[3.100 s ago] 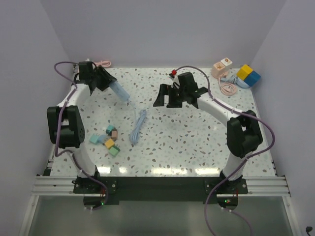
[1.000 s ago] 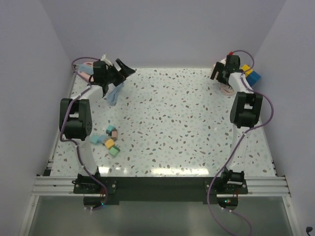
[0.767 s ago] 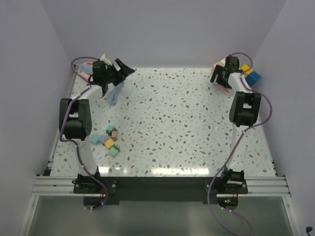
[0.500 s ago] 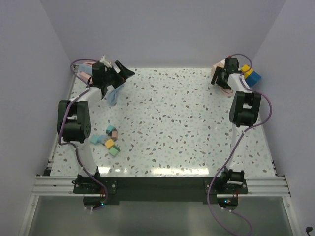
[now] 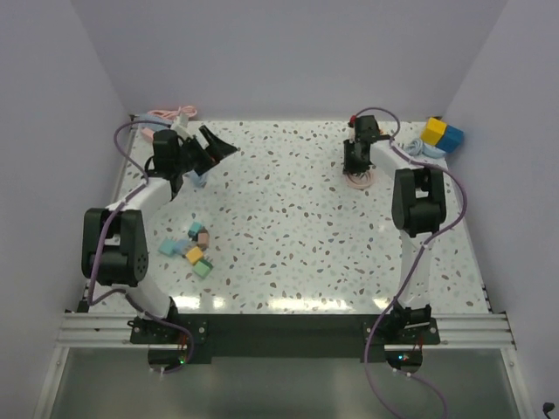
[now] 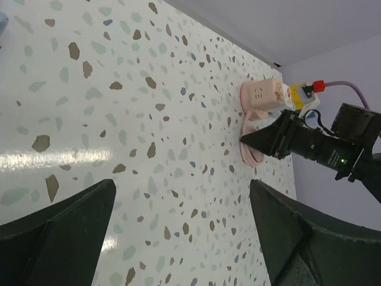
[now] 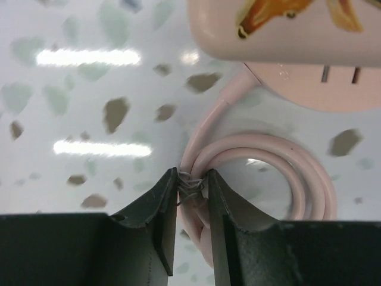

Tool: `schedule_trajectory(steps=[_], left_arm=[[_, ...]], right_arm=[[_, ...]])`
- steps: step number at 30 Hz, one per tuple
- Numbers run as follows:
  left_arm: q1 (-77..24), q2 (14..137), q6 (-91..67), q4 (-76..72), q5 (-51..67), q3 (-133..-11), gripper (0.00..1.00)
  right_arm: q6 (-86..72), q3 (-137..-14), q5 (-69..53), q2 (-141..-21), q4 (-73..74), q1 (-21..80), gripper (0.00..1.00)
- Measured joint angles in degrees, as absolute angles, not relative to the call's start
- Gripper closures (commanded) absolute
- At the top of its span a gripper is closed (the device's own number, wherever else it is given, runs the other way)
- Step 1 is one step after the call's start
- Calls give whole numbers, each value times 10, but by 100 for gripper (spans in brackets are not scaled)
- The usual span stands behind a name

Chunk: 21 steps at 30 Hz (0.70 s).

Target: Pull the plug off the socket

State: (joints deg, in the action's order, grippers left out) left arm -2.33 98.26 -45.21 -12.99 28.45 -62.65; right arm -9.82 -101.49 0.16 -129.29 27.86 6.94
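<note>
Beneath both grippers, a speckled table (image 5: 297, 227). Over its far left part, the left gripper (image 6: 181, 185), fingers (image 6: 65, 238) spread wide apart with nothing between them. Over the far right part, the right gripper (image 7: 191, 179), pinched together on the coiled pink cord (image 7: 262, 146), strands of the coil caught between the two tips. Well off to the right of that gripper, near the far corner, a blue and yellow block (image 5: 442, 133). Just beyond the right gripper's tips and slightly to their right, the pink socket block (image 7: 280, 36), resting on the table, with an orange picture on its top face and two slots in the lower pink part facing the fingers. From that slotted part, the cord curving down into the coil. Plug not told apart from the block in these views. From the left gripper, the same block far ahead and to the right. Well behind the left gripper, toward the arm bases, a cluster of small coloured blocks (image 5: 194, 249). Right at the right gripper's tips, a thin wire tie (image 7: 189, 186) wrapped around the coil.
</note>
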Motion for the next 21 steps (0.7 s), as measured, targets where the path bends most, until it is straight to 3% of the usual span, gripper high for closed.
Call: schedule_trajectory(steps=[9,16,19,20,21], left_arm=[[-23,798,-412,-87,276,-509,0],[-23,739,-382,-23,270,-456,0],[-25,730,-372,14,271,-446,0],[-26,727,-367,25,272,-445,0],[-30,725,-363,34,272,-445,0]], right_arm=[[-116,-787,-62,-1146,245,205,82],[-189,-573,-91,-986,208,347,68],[-226,-524,-110,-926,216,380,46],[-237,-517,-115,-906,218,380,26],[-246,-515,-115,-888,218,380,12]])
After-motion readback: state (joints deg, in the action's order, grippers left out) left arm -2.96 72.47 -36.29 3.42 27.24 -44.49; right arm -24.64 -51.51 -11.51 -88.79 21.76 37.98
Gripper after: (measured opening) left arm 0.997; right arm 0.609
